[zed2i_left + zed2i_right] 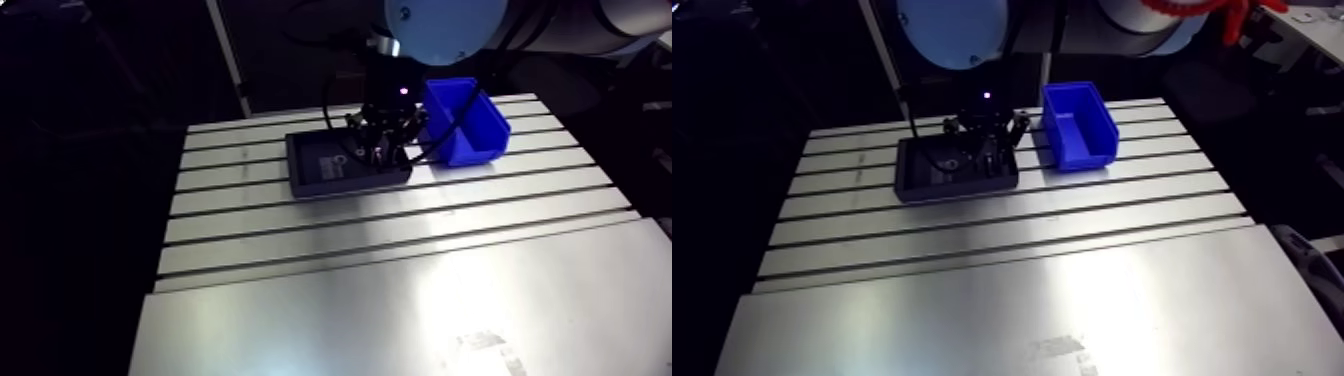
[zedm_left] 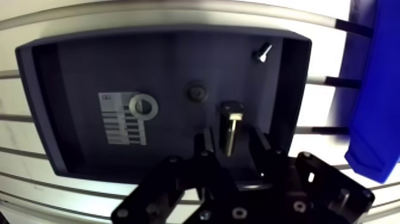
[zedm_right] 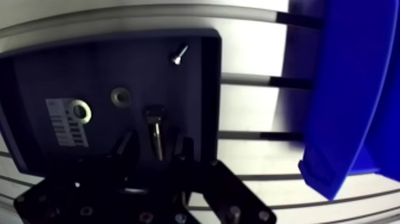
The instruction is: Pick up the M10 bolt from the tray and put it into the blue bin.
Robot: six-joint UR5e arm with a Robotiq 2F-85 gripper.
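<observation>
The M10 bolt (image 2: 230, 127) lies on the floor of the dark tray (image 2: 41, 119), its hex head pointing away from the wrist. In the wrist view my gripper (image 2: 231, 144) is low over the tray and open. Its two dark fingers (image 2: 203, 146) stand on either side of the bolt's shank, with a small gap on each side. The blue bin (image 1: 463, 122) stands beside the tray, just off its right edge in the arm view, and shows as a blue wall (image 3: 351, 95) in the wrist view.
Also in the tray are a silver washer (image 2: 143, 106) on a white label, a dark nut (image 2: 196, 92) and a small screw (image 2: 262, 52) in the far corner. Tray and bin sit at the back of the slotted table (image 1: 380, 270).
</observation>
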